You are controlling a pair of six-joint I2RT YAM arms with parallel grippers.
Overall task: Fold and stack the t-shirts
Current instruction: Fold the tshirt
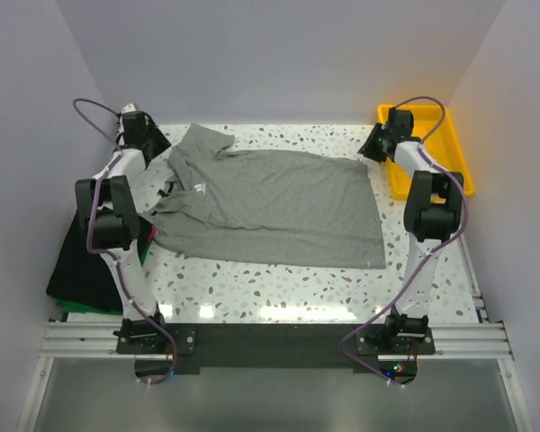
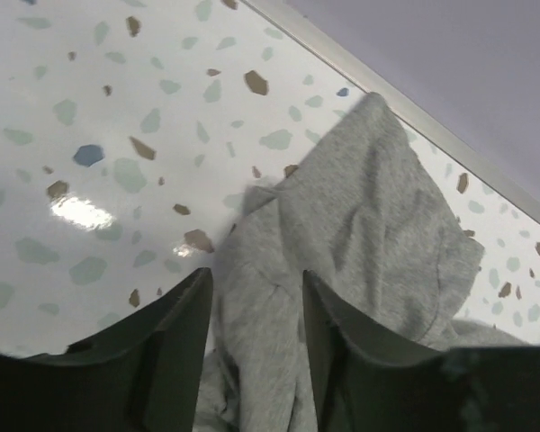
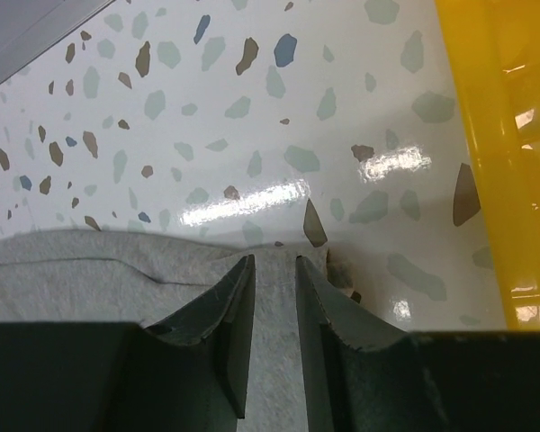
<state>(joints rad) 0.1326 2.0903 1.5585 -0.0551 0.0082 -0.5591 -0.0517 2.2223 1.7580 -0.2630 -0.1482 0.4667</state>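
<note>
Black t-shirt lies folded over a green t-shirt at the table's left edge. The grey t-shirt is spread flat mid-table. The left gripper, fingers moderately apart, hovers above and to the left of its far-left sleeve. The right gripper, fingers narrowly apart, straddles its far-right hem corner, near the yellow tray.

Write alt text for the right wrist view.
The right hand hangs over the corner of a grey t-shirt, its two dark fingers slightly apart. Speckled white table beyond, yellow tray at right.

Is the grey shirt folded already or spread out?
Spread out: the grey t-shirt lies flat across the table, sleeve and hem both showing.
</note>
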